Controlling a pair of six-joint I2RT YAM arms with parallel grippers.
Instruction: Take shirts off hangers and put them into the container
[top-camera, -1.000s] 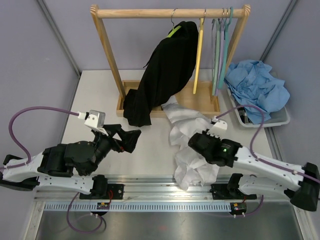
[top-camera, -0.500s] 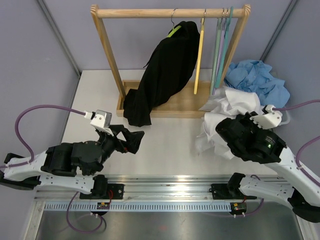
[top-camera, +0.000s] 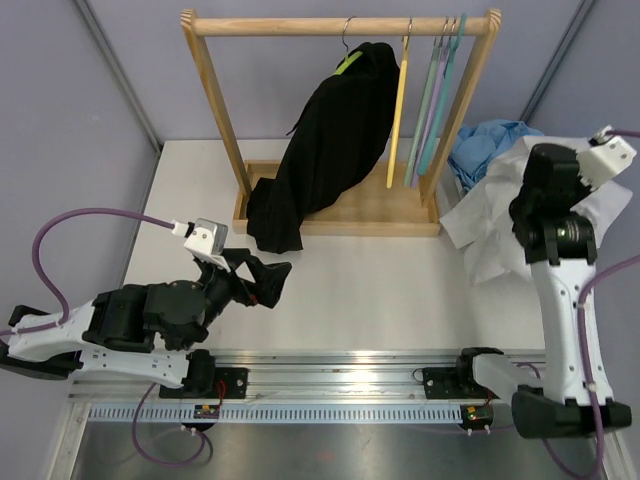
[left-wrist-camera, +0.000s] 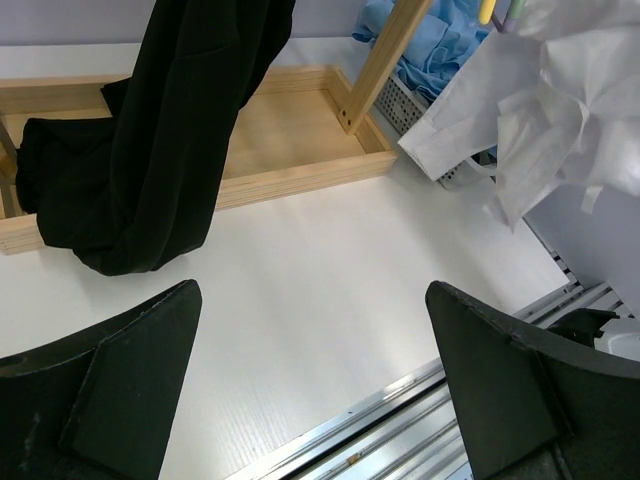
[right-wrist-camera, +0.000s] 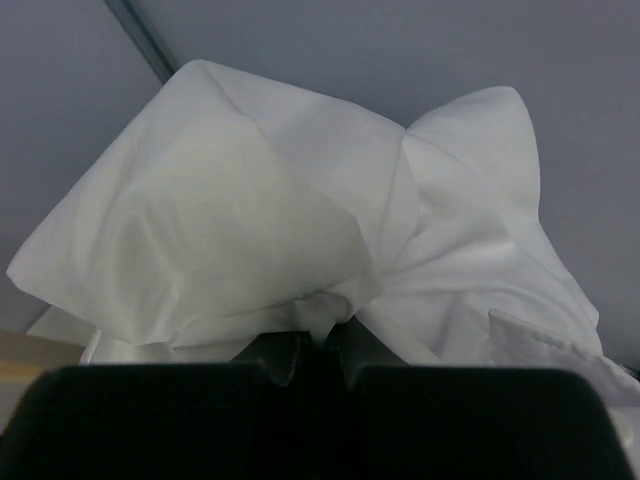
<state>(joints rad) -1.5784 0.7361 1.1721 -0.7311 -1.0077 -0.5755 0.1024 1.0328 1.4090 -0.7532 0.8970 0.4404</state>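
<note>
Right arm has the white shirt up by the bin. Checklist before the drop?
1. Right claw grip on white shirt: ok, shut on a pinch of fabric.
2. Shirt clear of the table: cannot tell, its lower edge hangs low beside the container.
3. Room in container: cannot tell, blue garment heaped over it.
4. Left claw out of the way: ok, open and empty, far from the container.
5. Black shirt off lime green hanger: not ok, it hangs on it.
</note>
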